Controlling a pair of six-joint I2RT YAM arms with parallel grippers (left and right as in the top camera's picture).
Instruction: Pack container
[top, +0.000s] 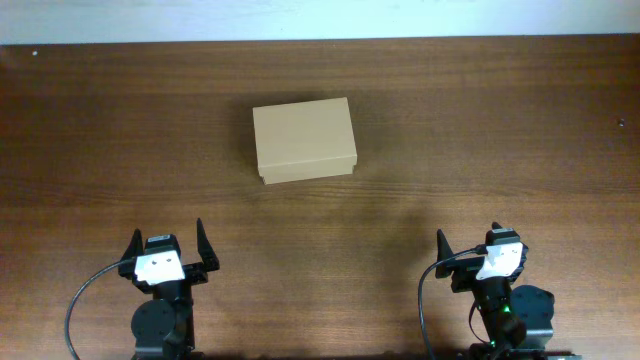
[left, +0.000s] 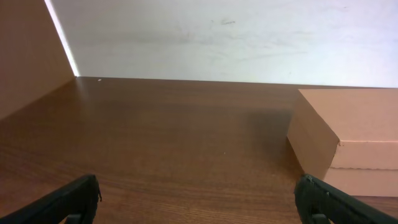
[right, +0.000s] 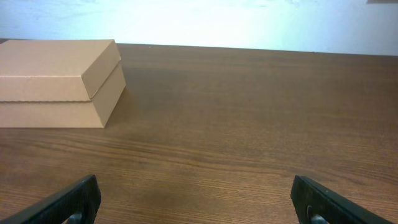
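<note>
Short of the container, left hand and right hand, both splayed.

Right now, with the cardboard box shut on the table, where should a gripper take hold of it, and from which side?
Probably the lid's front lip, approached from the arms' side. The box lies flat and closed, and the lid overlaps its near wall there, giving a thin edge to pinch. The whole body looks too broad to span.
</note>
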